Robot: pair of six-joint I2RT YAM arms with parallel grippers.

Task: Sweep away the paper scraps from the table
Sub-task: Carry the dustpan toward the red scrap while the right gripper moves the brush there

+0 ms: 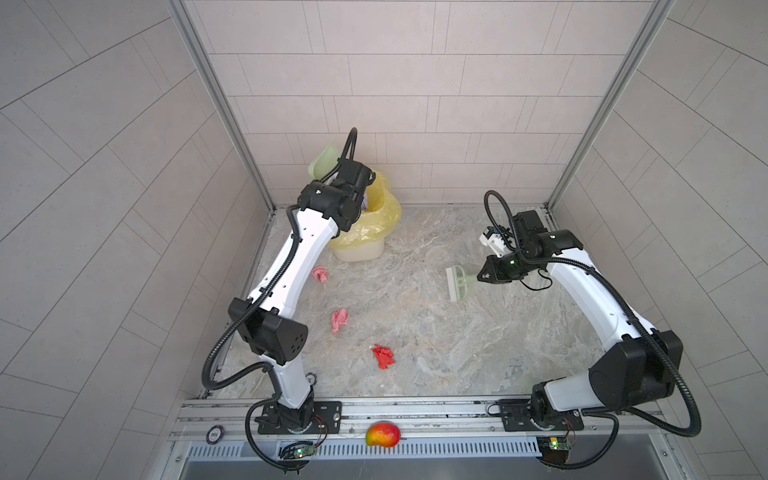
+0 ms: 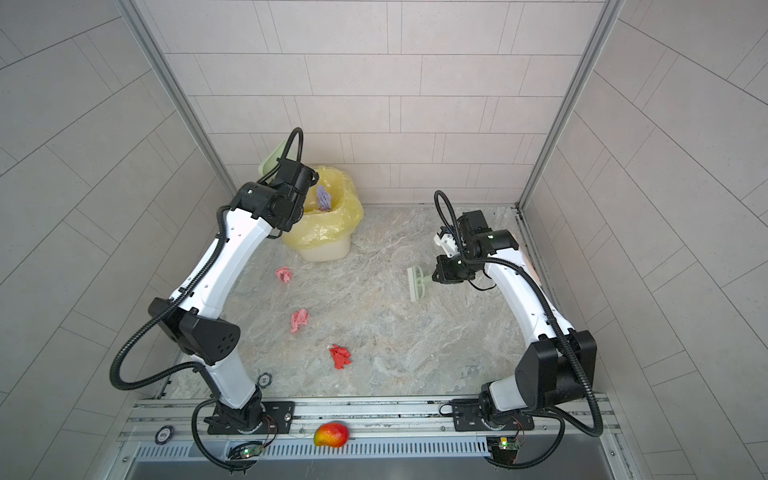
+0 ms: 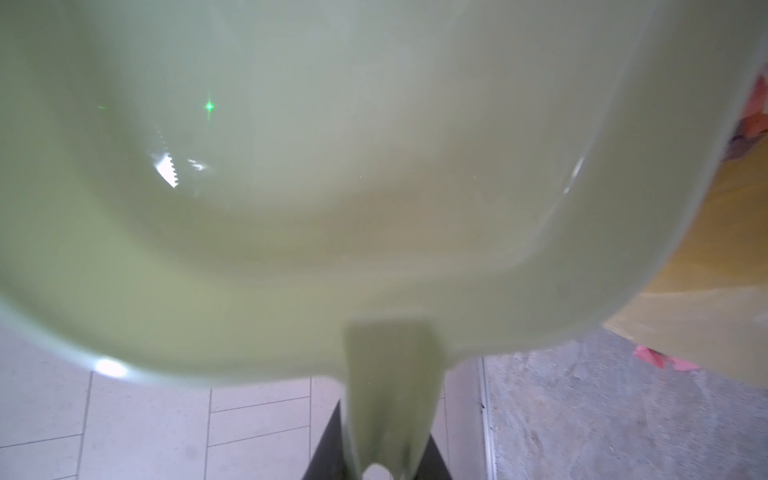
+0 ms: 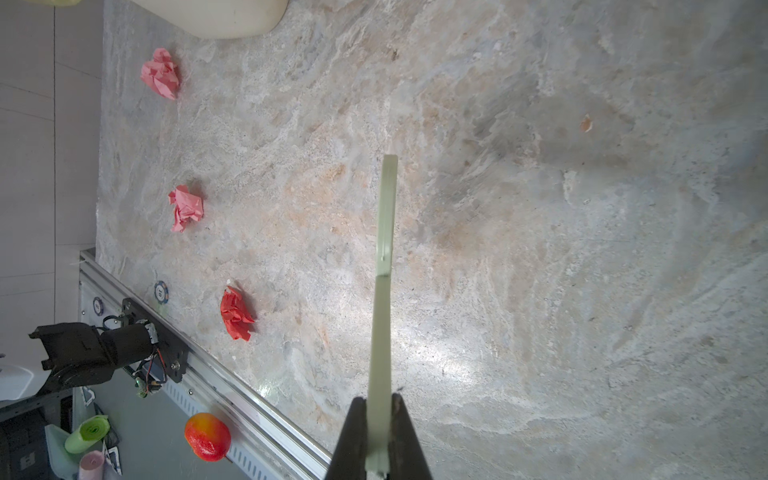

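On the front rail, a red-yellow mango [image 1: 382, 434] is seen. On the left half of the tabletop [image 1: 457, 357], three of the paper scraps are laid in a loose line: a red scrap [image 1: 383, 356] nearest, a pink scrap [image 1: 339, 320] behind it, and a second pink scrap [image 1: 319, 274] near the bin's base. All three are set well apart from the right gripper [image 4: 379, 432], whose jaws are clamped on the handle of a pale green brush [image 1: 458, 282], its head turned toward the left side. Whether the brush touches the tabletop cannot be told. In the far left corner a cream bin [image 1: 361, 249] lined with a yellow bag [image 1: 388, 208] is stood, and a lavender scrap [image 2: 324, 198] is seen inside it. Above the bin, the left gripper [image 3: 384, 457] is raised with its jaws closed on the handle of a pale green dustpan [image 1: 323, 160]. The dustpan is largely hidden by the wrist in both top views. Reddish bits at the edge of the left wrist view are too blurred to be made out.
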